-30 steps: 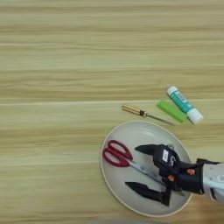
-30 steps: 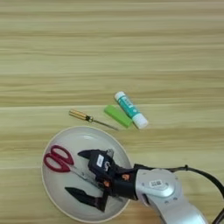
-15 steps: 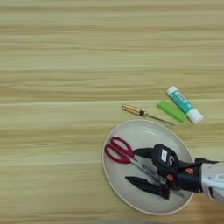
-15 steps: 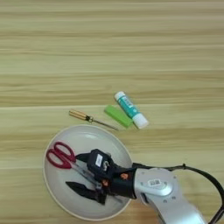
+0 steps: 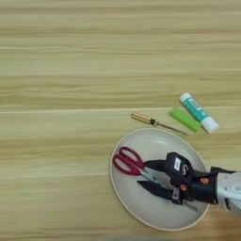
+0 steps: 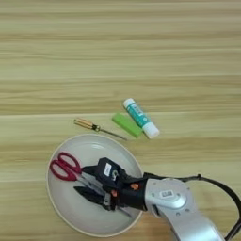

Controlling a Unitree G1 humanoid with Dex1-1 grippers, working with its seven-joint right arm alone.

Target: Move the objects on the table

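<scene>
The red-handled scissors point(image 5: 126, 162) lie across the round beige plate point(image 5: 141, 207), blades pointing right. My right gripper point(image 5: 148, 176) reaches in from the right, low over the plate. Its two black fingers stand on either side of the scissors' blades, one above and one below, with a narrow gap still showing, and it is closing. The white tube with a teal label point(image 5: 198, 112) lies on the wooden table point(image 5: 70, 70) up and right of the plate, away from the gripper.
A green block point(image 5: 184, 119) lies just left of the tube. A small screwdriver with a yellow handle point(image 5: 150, 121) rests close to the plate's upper rim. My silver forearm point(image 6: 174, 202) and a black cable cross the bottom right.
The gripper's fingers have narrowed from wide open to a small gap around the scissors' blades, and the gripper has moved slightly left. The scissors have hardly moved.
</scene>
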